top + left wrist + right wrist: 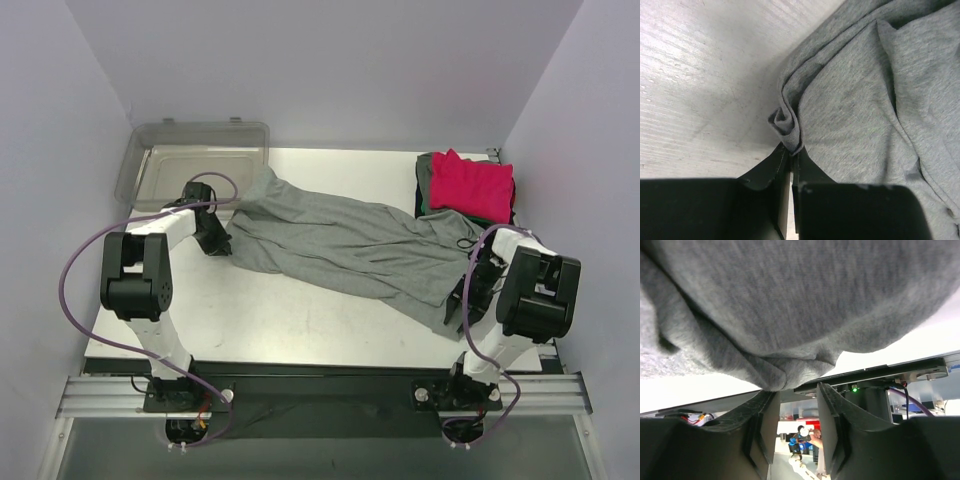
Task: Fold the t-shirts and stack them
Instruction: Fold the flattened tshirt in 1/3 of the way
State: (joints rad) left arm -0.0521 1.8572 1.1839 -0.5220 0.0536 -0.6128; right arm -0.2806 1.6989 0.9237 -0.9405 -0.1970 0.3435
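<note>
So the clear plastic bin sits at the far left corner, and all your shirts are outside it. The heather-grey tee lies rumpled diagonally across the white worktop, one end by the bin, the other at the right edge. The folded stack, pink-red on top, sits far right. Bare worktop shows along the near side. Your left end effector is clamped on a soft knit fold. Your right end effector stands part open, with cloth bunched at its tips.
</note>
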